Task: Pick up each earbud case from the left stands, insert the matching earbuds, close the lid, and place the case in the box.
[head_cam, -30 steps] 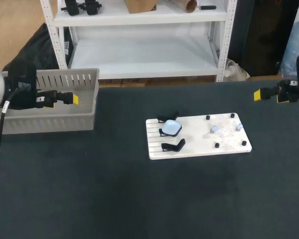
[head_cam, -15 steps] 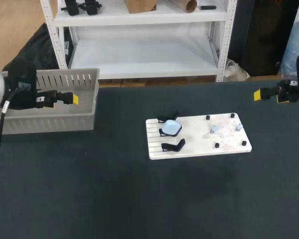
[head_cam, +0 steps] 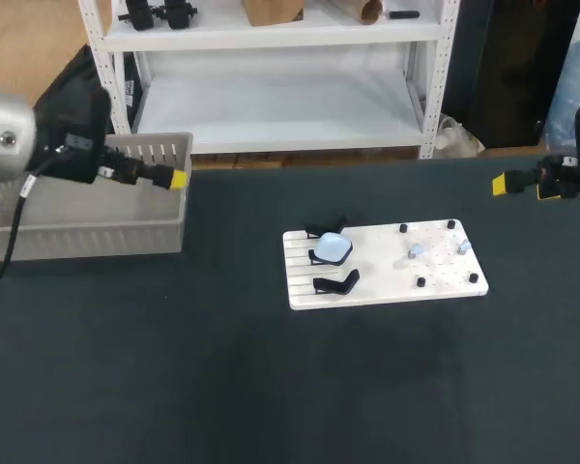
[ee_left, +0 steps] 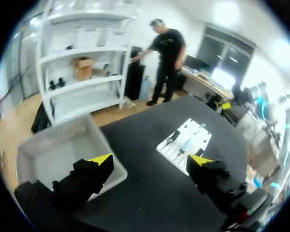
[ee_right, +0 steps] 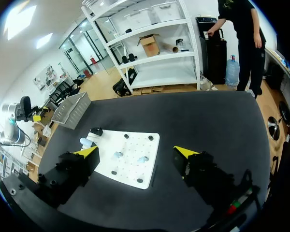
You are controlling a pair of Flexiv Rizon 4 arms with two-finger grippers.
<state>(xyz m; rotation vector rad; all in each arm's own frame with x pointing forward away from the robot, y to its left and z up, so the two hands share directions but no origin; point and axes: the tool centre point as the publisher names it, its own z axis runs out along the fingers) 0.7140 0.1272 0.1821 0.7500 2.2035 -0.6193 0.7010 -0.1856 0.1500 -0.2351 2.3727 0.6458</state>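
The pale blue earbud case (head_cam: pixel 332 248) is sitting on the black stands (head_cam: pixel 335 283) of the white board (head_cam: pixel 445 280) mid-table (head_cam: pixel 271 387), well apart from the left pincer (head_cam: pixel 178 179), gaping over the grey box (head_cam: pixel 87 237) at the rear left corner, and the right pincer (head_cam: pixel 510 184), gaping near the right edge.

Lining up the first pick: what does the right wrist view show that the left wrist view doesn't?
Only the right wrist view: two earbuds on the white board, ahead of the open right gripper. Only the left wrist view: the inside of the grey box, just ahead of the open left gripper. Both: the white board, the pale blue earbud case and the grey box.
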